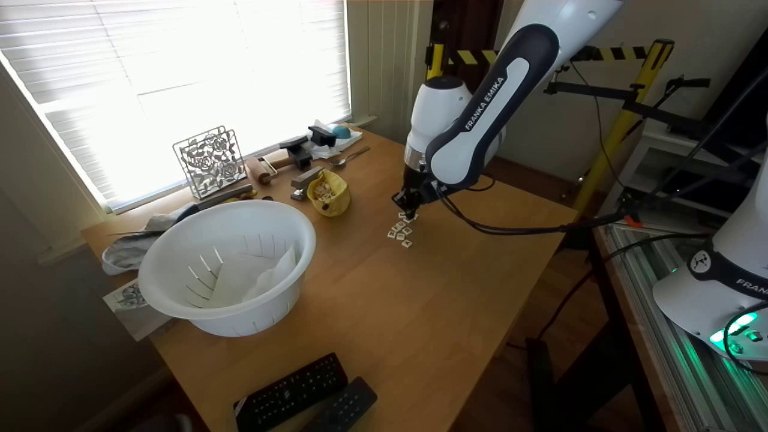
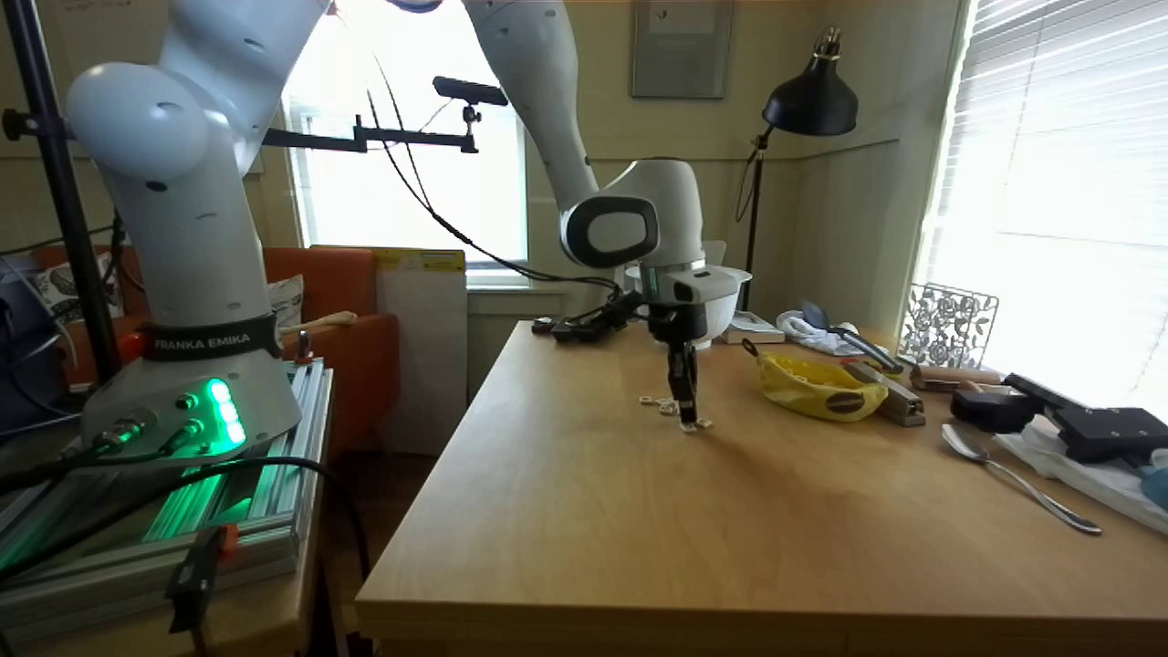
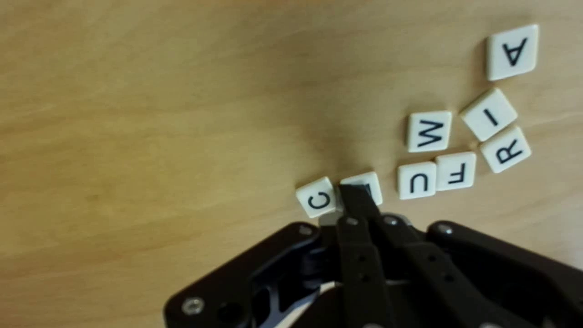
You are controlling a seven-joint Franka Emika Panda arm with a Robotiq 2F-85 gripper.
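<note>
Off-white letter tiles [image 3: 430, 131] are crowding your gripper [image 2: 688, 420], so you're working with little side clearance. Its fingers [image 3: 359, 202] are sitting together, and I'm seeing nothing clamped between them. Main risk, my read: you're holding the tips so low that any extra downward push could be pinning the half-hidden tile [image 3: 375, 186], or skidding it into the C tile [image 3: 316, 197]. Spreading the fingers right here could be shoving the C tile outward on one side, maybe the U tile [image 3: 417, 180] on the other. Sideways drift could be driving the U tile into the F tile [image 3: 456, 171], since those two look to be touching.

Position: the half-hidden tile is lying flat on the table [image 1: 360, 288], under the tips in the wrist view, your fingers covering most of its letter. Whether you're actually making contact isn't showing. The C tile is lying just beside it; the A tile [image 3: 512, 52] is lying well apart. In an exterior view, the yellow pouch [image 1: 333, 209] is sitting apart from them, holding more tiles [image 1: 324, 191].
</note>
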